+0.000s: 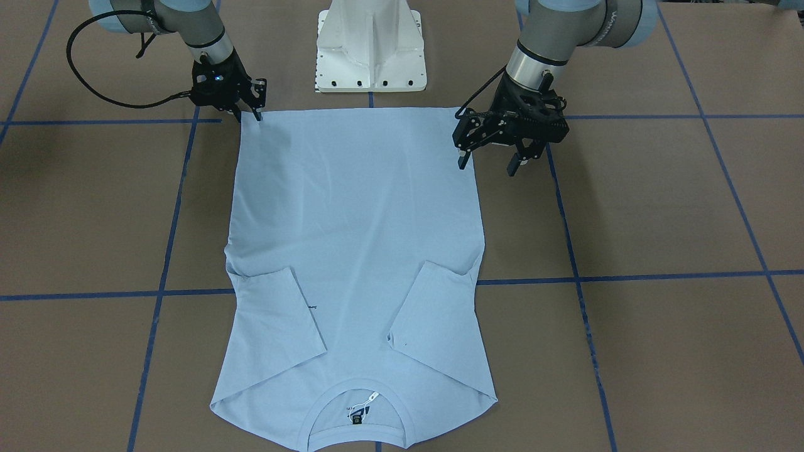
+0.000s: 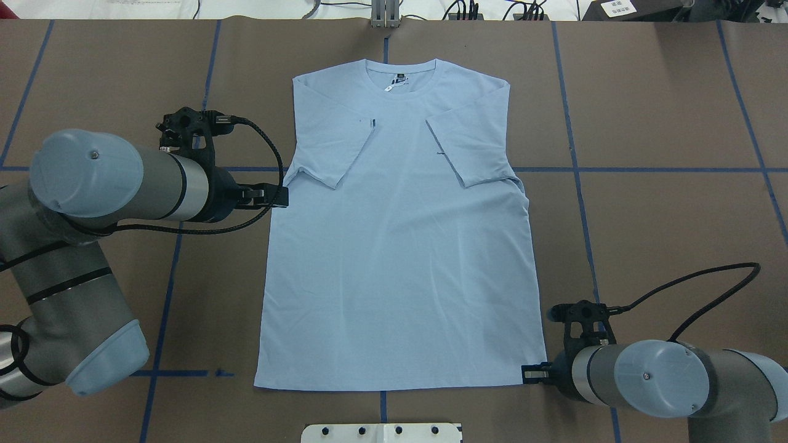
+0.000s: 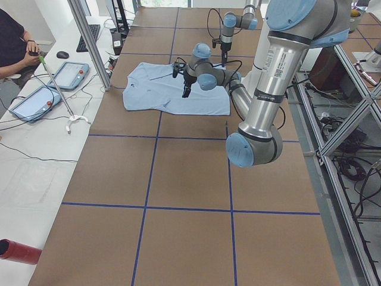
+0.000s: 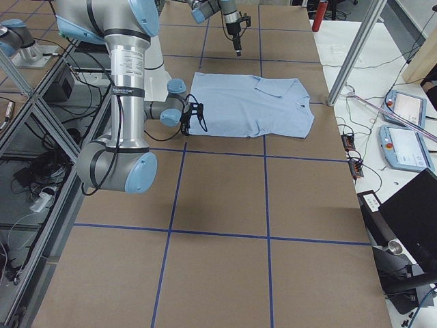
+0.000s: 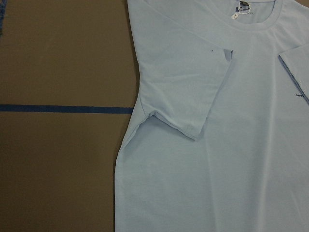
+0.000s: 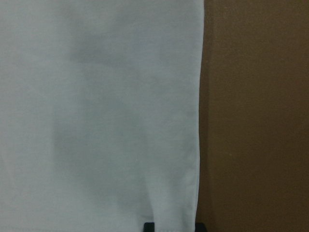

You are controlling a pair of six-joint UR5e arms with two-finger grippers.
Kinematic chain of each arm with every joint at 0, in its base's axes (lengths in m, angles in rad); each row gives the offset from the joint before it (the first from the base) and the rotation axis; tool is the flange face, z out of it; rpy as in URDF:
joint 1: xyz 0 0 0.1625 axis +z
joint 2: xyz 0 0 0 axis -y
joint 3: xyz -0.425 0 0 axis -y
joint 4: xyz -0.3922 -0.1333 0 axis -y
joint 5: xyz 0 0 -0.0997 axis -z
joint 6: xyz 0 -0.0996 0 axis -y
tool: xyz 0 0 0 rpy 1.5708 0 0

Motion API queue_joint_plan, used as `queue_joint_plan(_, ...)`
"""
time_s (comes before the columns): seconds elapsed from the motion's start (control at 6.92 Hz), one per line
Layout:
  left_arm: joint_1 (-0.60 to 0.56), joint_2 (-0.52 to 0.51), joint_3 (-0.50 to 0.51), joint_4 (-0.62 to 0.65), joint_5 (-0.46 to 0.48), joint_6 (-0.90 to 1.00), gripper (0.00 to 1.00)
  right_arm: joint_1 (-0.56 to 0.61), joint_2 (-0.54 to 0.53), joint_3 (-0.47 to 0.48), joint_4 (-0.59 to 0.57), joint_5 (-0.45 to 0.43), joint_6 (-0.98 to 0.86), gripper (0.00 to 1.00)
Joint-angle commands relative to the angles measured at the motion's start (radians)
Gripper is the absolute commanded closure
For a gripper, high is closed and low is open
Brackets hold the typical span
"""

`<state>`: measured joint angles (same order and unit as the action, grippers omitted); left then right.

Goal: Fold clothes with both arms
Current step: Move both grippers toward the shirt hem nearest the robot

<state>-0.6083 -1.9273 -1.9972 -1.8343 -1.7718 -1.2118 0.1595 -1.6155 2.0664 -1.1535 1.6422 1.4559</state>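
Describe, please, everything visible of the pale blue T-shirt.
The T-shirt is pale blue, soft knit cloth, spread flat on the brown table, collar away from the robot. Both short sleeves are folded inward over the body; a dark neck label shows inside the ribbed collar. The open left claw stands at one side edge, the right claw at a hem corner; contact is unclear.

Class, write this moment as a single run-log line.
T-shirt: flat, sleeves folded in | left gripper: open, at side edge | right gripper: at hem corner, grip unclear
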Motion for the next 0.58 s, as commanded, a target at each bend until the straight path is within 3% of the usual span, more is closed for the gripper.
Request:
queue_joint_plan(0.0, 0.001, 0.001, 0.001, 0.001, 0.0, 0.0, 0.01, 0.003, 0.0, 0.006, 0.0, 0.004, 0.0, 0.95)
queue_joint_plan(0.14, -0.001, 0.001, 0.001, 0.001, 0.0, 0.0, 0.01, 0.005, 0.002, 0.015, 0.0, -0.007, 0.001, 1.0)
queue_joint_plan(0.43, 0.025, 0.034, -0.002, 0.0, 0.003, -0.088, 0.01, 0.005, 0.005, 0.02, 0.006, -0.015, 0.001, 1.0)
